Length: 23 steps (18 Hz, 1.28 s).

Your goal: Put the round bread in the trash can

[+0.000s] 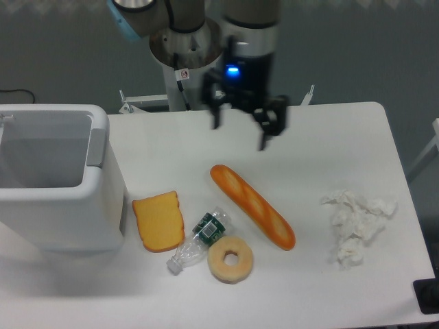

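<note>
The trash can [65,212] is a large white boxy bin with a light grey inside, standing at the table's left edge. No small round bun without a hole shows anywhere in this view; the part of the bin's inside that I can see holds nothing. My gripper [239,131] hangs above the back middle of the table, to the right of the bin and behind the baguette. Its two dark fingers [215,118] are spread apart with nothing between them.
A long orange baguette [252,215] lies at mid-table. A ring-shaped bread [230,260], a small plastic bottle [199,241] and a toast slice [158,221] lie near the front, beside the bin. Crumpled white paper [353,221] lies at the right.
</note>
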Each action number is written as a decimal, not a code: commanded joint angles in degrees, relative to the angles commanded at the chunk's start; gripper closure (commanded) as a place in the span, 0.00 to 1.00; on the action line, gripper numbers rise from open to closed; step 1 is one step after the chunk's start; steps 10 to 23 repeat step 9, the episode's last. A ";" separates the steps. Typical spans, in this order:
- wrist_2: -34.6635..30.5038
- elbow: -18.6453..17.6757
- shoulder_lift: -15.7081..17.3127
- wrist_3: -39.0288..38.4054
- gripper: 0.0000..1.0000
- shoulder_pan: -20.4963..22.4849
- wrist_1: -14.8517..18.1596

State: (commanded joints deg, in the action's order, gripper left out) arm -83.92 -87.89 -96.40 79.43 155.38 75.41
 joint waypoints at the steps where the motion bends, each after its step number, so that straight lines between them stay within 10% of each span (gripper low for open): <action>1: -1.49 -0.09 -1.58 1.50 0.00 0.88 -0.26; 9: -2.65 0.70 -11.26 6.96 0.00 3.61 -8.00; 23: -2.65 0.70 -11.26 6.96 0.00 3.61 -8.00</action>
